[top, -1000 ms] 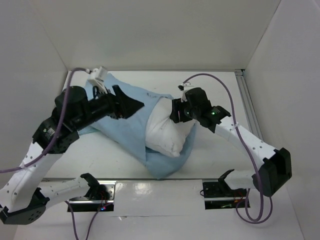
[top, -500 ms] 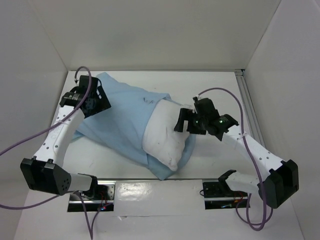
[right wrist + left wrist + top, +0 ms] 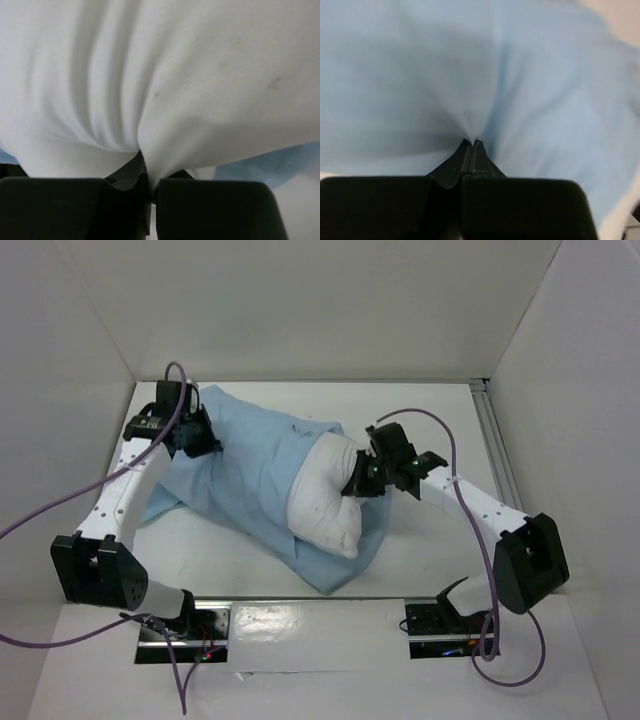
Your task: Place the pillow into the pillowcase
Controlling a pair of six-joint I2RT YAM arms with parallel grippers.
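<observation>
The light blue pillowcase [image 3: 255,465] lies spread across the table's middle, its open end toward the right. A plump white pillow [image 3: 325,500] sticks out of that opening, partly inside the cloth. My left gripper [image 3: 205,440] is shut on the pillowcase at its far left end; in the left wrist view its closed tips [image 3: 471,143] pinch a pucker of blue cloth [image 3: 520,90]. My right gripper [image 3: 358,483] is shut on the pillow's right side; the right wrist view shows white fabric [image 3: 200,90] bunched between the jaws, with a strip of blue cloth [image 3: 270,162] behind.
White walls enclose the table on the left, back and right. A metal rail [image 3: 495,440] runs along the right edge. Two black mounts [image 3: 440,620] sit at the near edge by the arm bases. Purple cables loop off both arms.
Both grippers were open and have closed: the left on the pillowcase's far left end, the right on the pillow. The pillow now bulges more under the right gripper's pinch.
</observation>
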